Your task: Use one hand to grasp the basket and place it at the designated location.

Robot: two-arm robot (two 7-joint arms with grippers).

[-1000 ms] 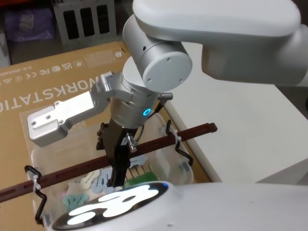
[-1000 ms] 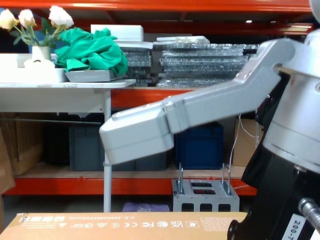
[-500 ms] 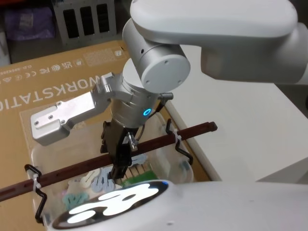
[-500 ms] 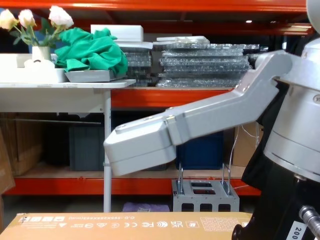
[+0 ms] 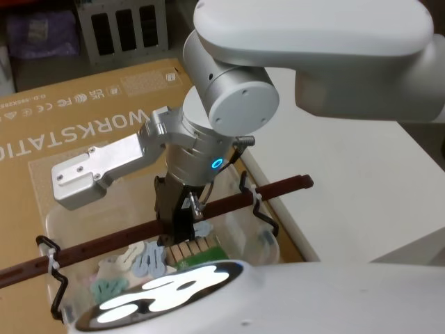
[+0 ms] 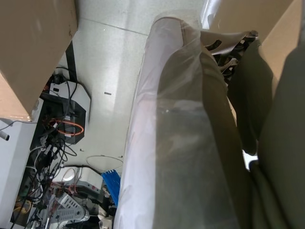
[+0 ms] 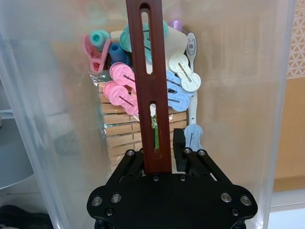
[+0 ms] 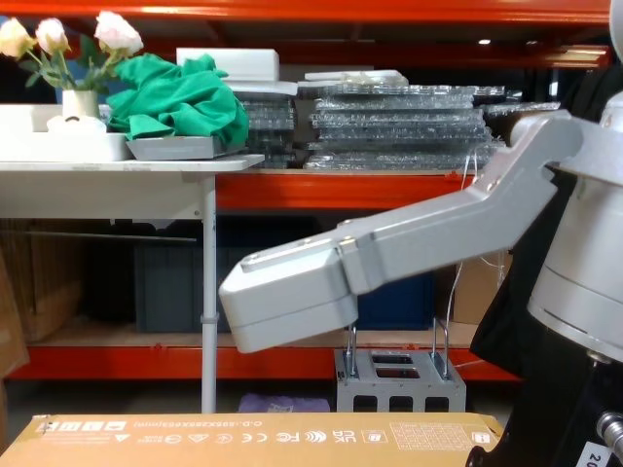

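The basket [image 5: 243, 236] is a translucent whitish tub resting on a cardboard box, close under me in the head view. Its reddish-brown handle [image 5: 278, 189] stands raised across the rim. My right gripper [image 5: 178, 224] comes down from above and is closing on the middle of that handle. In the right wrist view the handle [image 7: 148, 86] runs up from between the black fingers [image 7: 135, 161], with the basket wall [image 7: 252, 95] on either side. Coloured clothes pegs [image 7: 125, 80] and wooden pegs lie inside. My left arm hangs beside the body.
The flat cardboard box [image 5: 69, 118] spreads under and beyond the basket. A white table [image 5: 348, 181] adjoins it on the right. A grey metal rack [image 5: 122, 28] stands on the floor beyond. In the chest view my right arm [image 8: 389, 253] crosses before orange shelving.
My right wrist has shifted a little to the right and its fingers have nearly closed on the handle. The basket has stayed where it was.
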